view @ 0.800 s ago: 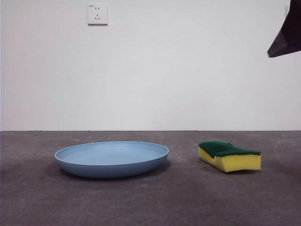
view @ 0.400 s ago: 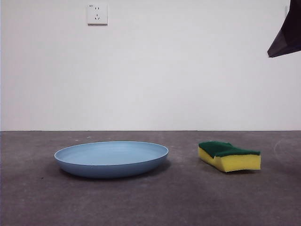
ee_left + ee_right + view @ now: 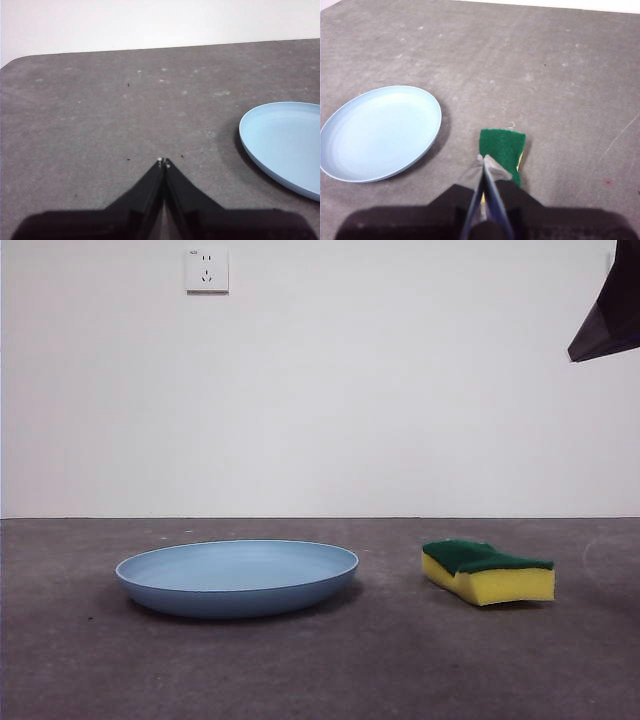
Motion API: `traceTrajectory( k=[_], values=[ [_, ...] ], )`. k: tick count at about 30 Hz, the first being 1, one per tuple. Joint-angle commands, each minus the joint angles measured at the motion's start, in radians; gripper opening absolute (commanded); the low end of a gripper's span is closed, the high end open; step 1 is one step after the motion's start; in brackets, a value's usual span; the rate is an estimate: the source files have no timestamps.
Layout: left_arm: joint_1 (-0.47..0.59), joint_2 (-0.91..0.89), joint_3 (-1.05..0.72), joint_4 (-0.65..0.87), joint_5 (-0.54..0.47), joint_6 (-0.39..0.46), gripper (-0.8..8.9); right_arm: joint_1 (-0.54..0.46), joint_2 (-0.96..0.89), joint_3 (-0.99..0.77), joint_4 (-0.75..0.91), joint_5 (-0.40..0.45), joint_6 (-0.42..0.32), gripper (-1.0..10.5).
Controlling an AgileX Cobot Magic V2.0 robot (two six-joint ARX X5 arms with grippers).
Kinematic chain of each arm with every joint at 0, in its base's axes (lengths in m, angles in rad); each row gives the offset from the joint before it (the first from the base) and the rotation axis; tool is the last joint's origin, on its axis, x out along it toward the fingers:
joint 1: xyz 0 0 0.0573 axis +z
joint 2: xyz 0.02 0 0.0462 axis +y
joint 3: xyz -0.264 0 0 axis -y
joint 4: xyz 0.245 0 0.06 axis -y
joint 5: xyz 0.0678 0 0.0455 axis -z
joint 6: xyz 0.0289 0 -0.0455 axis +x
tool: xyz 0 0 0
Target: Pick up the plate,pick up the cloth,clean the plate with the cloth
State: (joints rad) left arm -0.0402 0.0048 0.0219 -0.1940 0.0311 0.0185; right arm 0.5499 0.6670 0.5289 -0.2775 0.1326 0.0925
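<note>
Front view: plate (image 3: 237, 578) and cloth (image 3: 488, 572) are seen lying apart on the table (image 3: 320, 670).
The right gripper (image 3: 484, 161), jaws closed and empty, is held above the cloth; the left gripper (image 3: 163, 162), likewise closed, is kept beside the plate.

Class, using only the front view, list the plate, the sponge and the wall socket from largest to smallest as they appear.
1. The plate, clearly widest.
2. The sponge, far narrower than the plate.
3. The wall socket, smallest as seen, but it sits on the wall behind the table, so distance may shrink it; its true size against the sponge is unsure.
</note>
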Motion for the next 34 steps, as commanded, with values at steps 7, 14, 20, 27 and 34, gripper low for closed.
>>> traceTrajectory(
  k=[7, 14, 20, 27, 34],
  values=[
    [0.003, -0.003, -0.016, 0.006, -0.003, 0.005, -0.01, 0.000, -0.002, -0.009, 0.006, 0.002, -0.004, 0.0],
    [0.003, -0.003, -0.016, 0.006, -0.003, 0.005, -0.01, 0.000, -0.002, -0.009, 0.006, 0.002, -0.004, 0.0],
    [0.003, -0.003, -0.016, 0.006, -0.003, 0.005, -0.01, 0.000, -0.002, -0.009, 0.006, 0.002, -0.004, 0.0],
    [0.003, -0.003, -0.016, 0.006, -0.003, 0.005, -0.01, -0.004, -0.033, -0.009, -0.009, 0.009, -0.011, 0.0],
    [0.003, -0.003, -0.016, 0.006, -0.003, 0.005, -0.01, -0.173, -0.190, -0.024, -0.021, -0.088, -0.085, 0.0]
  ],
)
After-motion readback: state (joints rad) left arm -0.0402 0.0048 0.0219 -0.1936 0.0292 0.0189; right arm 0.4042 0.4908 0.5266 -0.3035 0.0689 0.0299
